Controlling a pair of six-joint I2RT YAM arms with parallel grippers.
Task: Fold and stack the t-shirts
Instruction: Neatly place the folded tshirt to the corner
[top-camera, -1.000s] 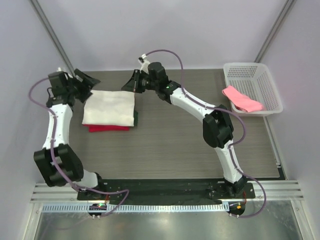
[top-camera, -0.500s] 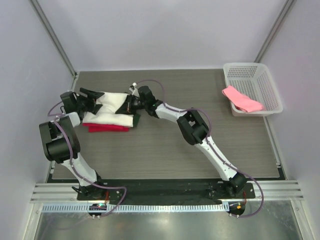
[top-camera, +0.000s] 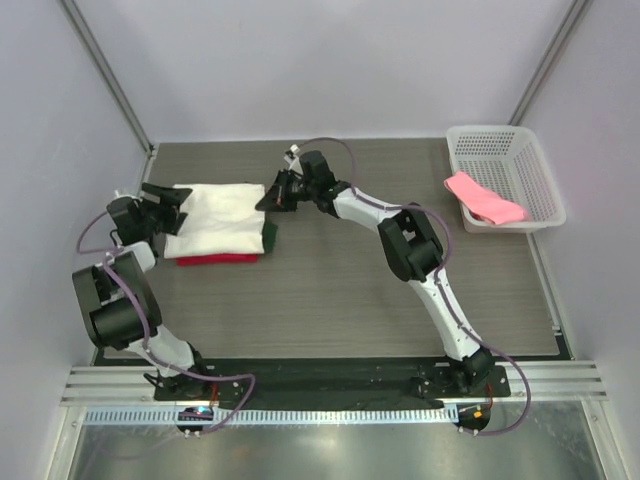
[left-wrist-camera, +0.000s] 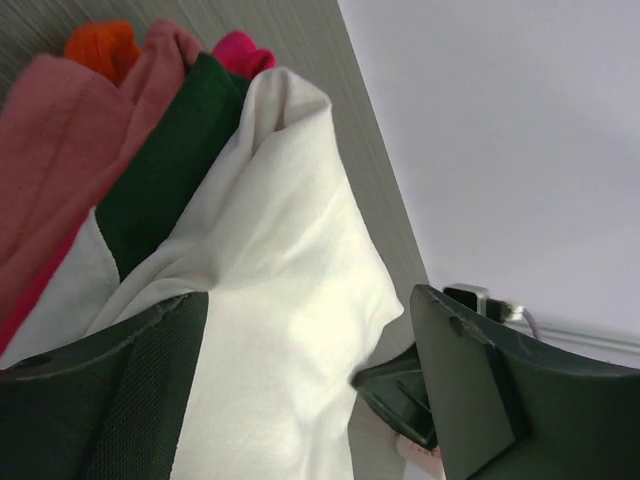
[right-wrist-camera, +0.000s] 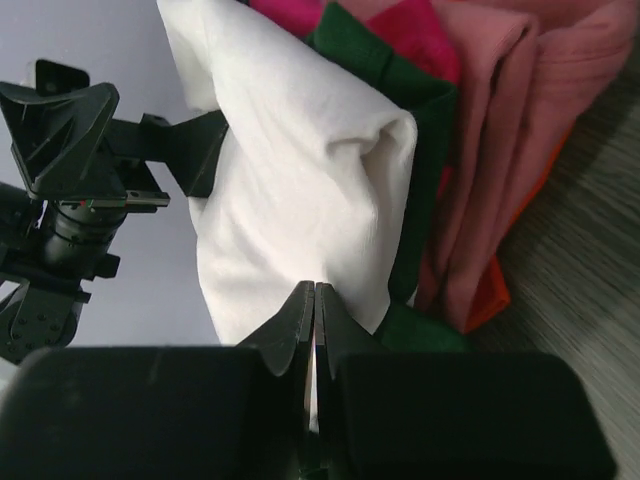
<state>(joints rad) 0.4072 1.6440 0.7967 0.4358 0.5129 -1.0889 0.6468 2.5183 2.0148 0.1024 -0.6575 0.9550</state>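
Top external view has the left tool (top-camera: 170, 206) spread wide at the left edge of the folded t-shirts (top-camera: 222, 215), the right tool (top-camera: 272, 195) pinched closed at their right edge, and the stack left of the middle on the surface (top-camera: 340, 290), cream-white one on top.

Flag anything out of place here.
One pink shirt lies unfolded across the basket's left rim, partly hanging out. On the left, the red shirt sticks out from under the folded white shirt at its near edge.
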